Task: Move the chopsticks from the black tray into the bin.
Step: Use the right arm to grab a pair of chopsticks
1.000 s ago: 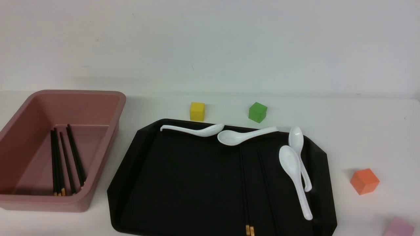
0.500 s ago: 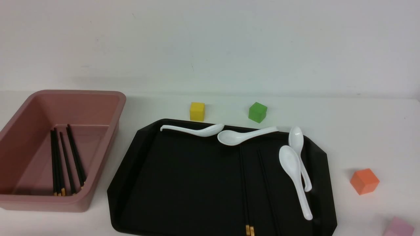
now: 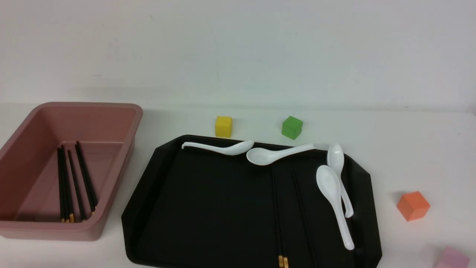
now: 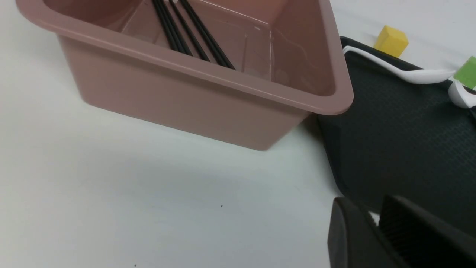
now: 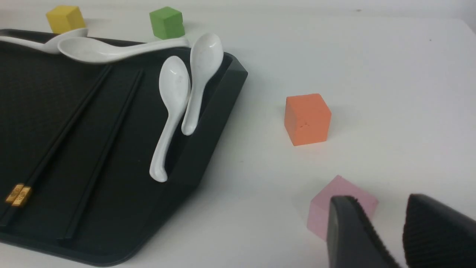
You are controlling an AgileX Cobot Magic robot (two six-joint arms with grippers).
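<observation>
The paired chopsticks [image 3: 276, 208] lie lengthwise away from the robot in the black tray [image 3: 219, 208], toward its right half, while the right hand [image 5: 379, 201], fingers apart, waits farther right and the left hand's [image 4: 359, 201] fingers stand only narrowly parted.

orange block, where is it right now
In the front view, the orange block sits on the table at the right, outside the black tray, between the tray's right rim and the picture's edge, just beyond the pink block.
</observation>
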